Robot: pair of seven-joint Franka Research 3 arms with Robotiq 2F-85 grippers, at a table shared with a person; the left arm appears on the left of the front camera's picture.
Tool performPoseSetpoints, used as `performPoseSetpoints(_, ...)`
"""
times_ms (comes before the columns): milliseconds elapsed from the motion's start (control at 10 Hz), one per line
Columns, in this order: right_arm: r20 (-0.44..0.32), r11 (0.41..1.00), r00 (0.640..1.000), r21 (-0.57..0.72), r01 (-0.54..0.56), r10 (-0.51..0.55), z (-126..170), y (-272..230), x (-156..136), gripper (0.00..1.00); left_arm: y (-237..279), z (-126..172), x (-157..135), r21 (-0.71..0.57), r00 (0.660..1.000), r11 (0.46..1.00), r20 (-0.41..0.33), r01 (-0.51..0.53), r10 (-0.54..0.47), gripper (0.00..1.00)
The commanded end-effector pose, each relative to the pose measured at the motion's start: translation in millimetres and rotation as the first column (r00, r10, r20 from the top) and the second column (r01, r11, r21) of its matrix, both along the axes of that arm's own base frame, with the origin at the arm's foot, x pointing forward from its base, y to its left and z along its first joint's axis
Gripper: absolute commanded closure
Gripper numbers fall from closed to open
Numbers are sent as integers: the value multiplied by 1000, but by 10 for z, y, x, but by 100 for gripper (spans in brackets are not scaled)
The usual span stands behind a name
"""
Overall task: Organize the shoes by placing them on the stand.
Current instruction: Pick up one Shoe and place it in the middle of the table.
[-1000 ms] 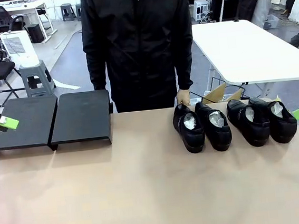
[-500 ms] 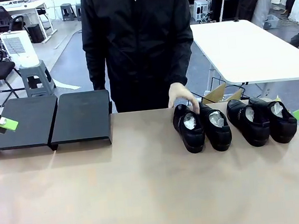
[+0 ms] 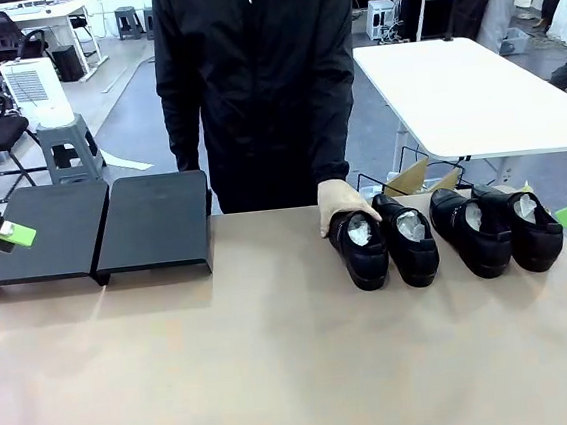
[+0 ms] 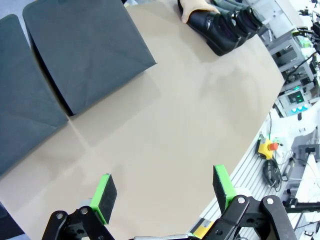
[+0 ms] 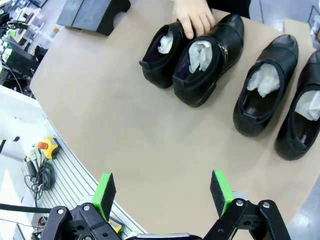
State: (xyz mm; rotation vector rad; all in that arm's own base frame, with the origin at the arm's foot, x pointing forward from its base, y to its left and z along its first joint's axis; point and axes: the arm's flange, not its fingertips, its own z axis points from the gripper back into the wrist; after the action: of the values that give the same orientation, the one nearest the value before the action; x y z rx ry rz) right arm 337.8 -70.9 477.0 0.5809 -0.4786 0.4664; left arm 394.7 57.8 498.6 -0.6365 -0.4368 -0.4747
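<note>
At the left edge of the front view, the left gripper (image 4: 163, 187) is held above the table (image 3: 278, 364), just in front of the stand's left section; its fingers are spread wide and nothing is held between the green pads (image 4: 104, 191). The stand (image 3: 154, 225) is placed at the far left of the table, its two black sections set side by side and touching, both bare on top. A person (image 3: 261, 84) in a black jacket is seen at the far edge, near the middle, and a hand (image 3: 338, 202) is laid on the far end of the leftmost shoe. The four shoes (image 3: 408, 241) are lined up in a row on the right half of the table, well apart from the stand, as two close pairs with a small gap between them; the toes are turned away from the robot, and white paper (image 5: 200, 52) is stuffed inside each. At the far right, beside the last shoe, the right gripper (image 5: 162, 191) is held over the table's near right part, its fingers likewise wide apart and empty.
</note>
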Motion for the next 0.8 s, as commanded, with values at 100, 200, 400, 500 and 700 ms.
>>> performPoseSetpoints(100, 22, 1000, 1000, 19, -21, 21, -31, -13, 5, 0, 17, -8, 8, -18, 1000, 1000, 18, 18, -18, 0)
performPoseSetpoints(200, 22, 1000, 1000, 19, -21, 21, -31, -13, 5, 0, 17, -8, 8, -18, 1000, 1000, 18, 18, -18, 0)
performPoseSetpoints(400, 22, 1000, 1000, 19, -21, 21, -31, -13, 5, 0, 17, -8, 8, -18, 1000, 1000, 18, 18, -18, 0)
performPoseSetpoints(500, 22, 1000, 1000, 19, -21, 21, -31, -13, 5, 0, 17, -8, 8, -18, 1000, 1000, 18, 18, -18, 0)
performPoseSetpoints(700, -2, 1000, 1000, -3, -2, 2, -8, -2, -1, 0, 17, -8, 8, -18, 1000, 1000, 18, 18, -18, 0)
